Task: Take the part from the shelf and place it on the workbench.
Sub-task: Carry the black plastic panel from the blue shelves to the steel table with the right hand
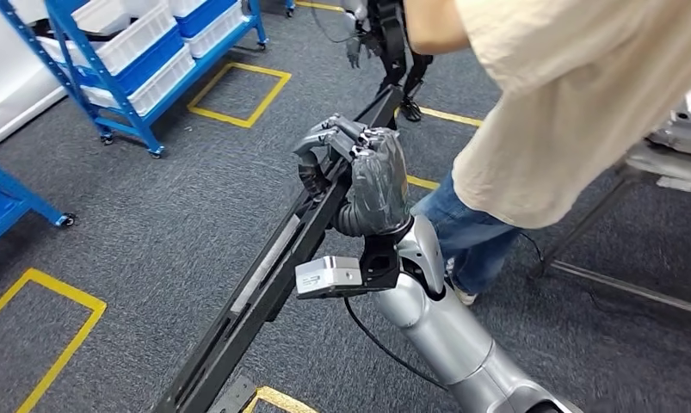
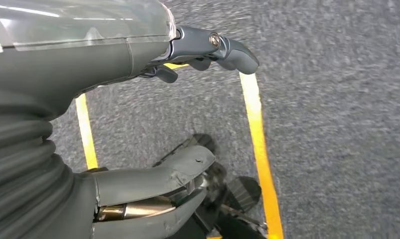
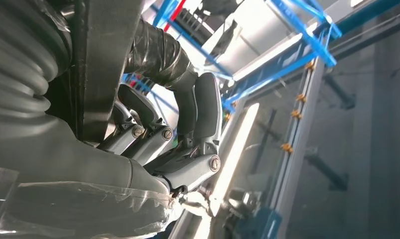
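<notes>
Over the grey floor, a hand holds the long part

Over the grey floor, the right hand has its fingers curled tight around the long black part. A person stands close beside it. The left hand hangs with fingers apart, holding nothing.

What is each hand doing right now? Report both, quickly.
Left hand: open, holding nothing, hanging over the floor.
Right hand: fingers closed around the long black part, holding it.
</notes>
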Controlling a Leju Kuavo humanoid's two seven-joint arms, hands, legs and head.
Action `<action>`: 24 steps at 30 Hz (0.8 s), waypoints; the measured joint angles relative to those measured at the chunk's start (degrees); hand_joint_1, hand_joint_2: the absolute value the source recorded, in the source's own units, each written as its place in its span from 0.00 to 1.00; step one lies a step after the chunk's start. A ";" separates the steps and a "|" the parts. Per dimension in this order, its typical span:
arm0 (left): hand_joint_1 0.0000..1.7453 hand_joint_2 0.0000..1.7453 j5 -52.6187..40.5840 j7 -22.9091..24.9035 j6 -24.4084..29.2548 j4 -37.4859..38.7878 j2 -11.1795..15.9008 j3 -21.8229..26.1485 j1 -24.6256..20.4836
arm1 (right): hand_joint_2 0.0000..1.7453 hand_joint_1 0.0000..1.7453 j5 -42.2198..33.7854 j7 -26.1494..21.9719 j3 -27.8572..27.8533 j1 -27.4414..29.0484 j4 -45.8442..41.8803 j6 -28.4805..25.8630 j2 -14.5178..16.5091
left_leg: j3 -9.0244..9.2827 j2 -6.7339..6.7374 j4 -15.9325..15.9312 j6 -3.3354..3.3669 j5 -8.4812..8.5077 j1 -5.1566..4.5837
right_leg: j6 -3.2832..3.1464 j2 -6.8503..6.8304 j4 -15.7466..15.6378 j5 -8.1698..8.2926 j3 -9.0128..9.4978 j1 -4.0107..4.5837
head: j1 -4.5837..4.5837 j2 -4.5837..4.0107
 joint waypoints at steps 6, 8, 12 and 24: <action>0.00 1.00 0.03 -0.02 0.04 0.00 0.02 0.00 0.31 | 1.00 1.00 0.00 0.00 0.00 0.06 0.01 0.12 0.07 | -0.88 -3.19 1.29 2.11 2.21 -0.65 | -0.58 4.44 -0.13 0.59 -0.12 0.99 | 0.01 0.00; 0.00 1.00 0.05 -0.03 0.09 0.00 0.26 0.00 0.24 | 1.00 1.00 0.00 0.00 0.00 0.00 0.00 0.12 0.08 | 1.77 -5.84 -4.85 3.73 4.54 -0.97 | -0.35 5.62 -0.32 0.97 -0.24 0.88 | -0.02 0.00; 0.00 1.00 0.08 -0.06 0.11 0.00 0.33 0.00 0.10 | 1.00 1.00 0.00 0.00 -0.02 0.02 -0.03 0.12 0.08 | 3.30 -5.46 -8.30 4.50 5.79 -1.27 | 1.15 6.97 -1.15 1.97 -0.66 0.25 | -0.18 0.00; 0.00 1.00 0.27 -0.09 0.46 0.00 -0.09 0.00 0.53 | 1.00 1.00 -0.02 0.00 -0.15 -0.06 -0.17 0.08 -0.05 | 2.68 3.48 -6.91 1.32 4.78 -0.51 | 2.68 -3.23 0.42 -1.00 0.43 -0.13 | -0.16 0.00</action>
